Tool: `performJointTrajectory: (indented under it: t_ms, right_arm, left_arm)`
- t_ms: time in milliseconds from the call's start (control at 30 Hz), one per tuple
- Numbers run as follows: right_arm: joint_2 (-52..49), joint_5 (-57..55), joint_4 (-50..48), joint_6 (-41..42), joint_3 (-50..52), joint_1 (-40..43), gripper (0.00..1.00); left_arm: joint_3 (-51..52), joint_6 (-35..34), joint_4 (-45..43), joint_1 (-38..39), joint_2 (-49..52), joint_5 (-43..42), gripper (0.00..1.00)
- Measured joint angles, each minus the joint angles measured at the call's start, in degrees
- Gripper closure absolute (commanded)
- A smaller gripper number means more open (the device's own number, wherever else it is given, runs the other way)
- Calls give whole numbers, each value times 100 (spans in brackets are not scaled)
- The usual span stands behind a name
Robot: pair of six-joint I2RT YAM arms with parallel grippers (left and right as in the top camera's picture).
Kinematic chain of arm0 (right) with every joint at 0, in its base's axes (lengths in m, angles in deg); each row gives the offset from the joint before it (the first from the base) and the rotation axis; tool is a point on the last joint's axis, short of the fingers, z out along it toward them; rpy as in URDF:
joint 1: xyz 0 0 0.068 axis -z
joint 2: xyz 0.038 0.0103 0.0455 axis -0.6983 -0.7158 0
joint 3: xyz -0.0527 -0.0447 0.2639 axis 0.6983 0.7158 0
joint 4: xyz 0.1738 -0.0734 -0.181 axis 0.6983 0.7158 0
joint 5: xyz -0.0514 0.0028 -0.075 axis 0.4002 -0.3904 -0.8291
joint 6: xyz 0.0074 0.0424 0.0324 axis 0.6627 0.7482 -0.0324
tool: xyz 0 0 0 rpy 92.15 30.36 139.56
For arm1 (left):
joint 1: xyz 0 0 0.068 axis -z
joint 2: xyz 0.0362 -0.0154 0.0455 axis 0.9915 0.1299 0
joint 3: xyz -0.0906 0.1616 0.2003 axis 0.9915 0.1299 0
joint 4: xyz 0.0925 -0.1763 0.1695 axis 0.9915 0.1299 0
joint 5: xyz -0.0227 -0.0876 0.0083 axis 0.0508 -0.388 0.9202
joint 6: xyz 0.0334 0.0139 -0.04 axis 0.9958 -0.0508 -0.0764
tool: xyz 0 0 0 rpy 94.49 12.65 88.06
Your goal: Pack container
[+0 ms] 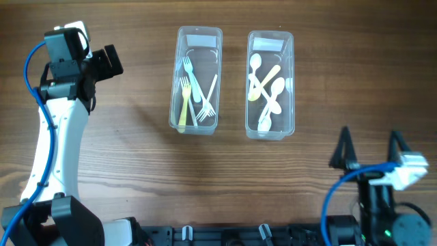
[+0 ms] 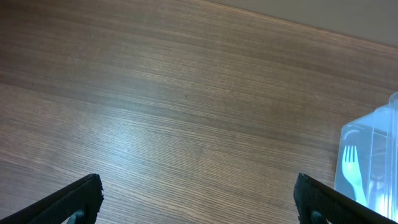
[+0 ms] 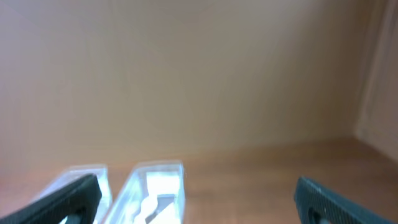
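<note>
Two clear plastic containers stand side by side at the table's middle back. The left container point(image 1: 196, 80) holds several plastic forks, blue, yellow and white. The right container point(image 1: 270, 85) holds several white and cream spoons. My left gripper point(image 1: 110, 63) is open and empty, to the left of the fork container; its wrist view shows bare wood and the container's corner point(image 2: 373, 162) with a blue fork. My right gripper point(image 1: 369, 152) is open and empty at the front right, pointing toward the containers point(image 3: 155, 193).
The wooden table point(image 1: 136, 164) surrounds the containers. The left arm's white body point(image 1: 51, 150) runs along the left edge. A black rail point(image 1: 225, 236) lies along the front edge.
</note>
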Motion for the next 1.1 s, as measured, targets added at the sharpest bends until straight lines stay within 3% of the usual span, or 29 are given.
performJointTrajectory:
  t_ms: [200,400,533,1100]
  right_arm:
    - [87,142,-1104,125,1836,-7,0]
    - [299,157,-1593,127,2614,2,0]
    - [310,157,-1978,79,2828,22,0]
    - [310,157,-1989,-9,2833,22,0]
  left_arm:
    - [0,-2,4,0,0,0,0]
    - [0,-17,9,0,0,0,0]
    - [0,-17,9,0,0,0,0]
    - [0,-17,9,0,0,0,0]
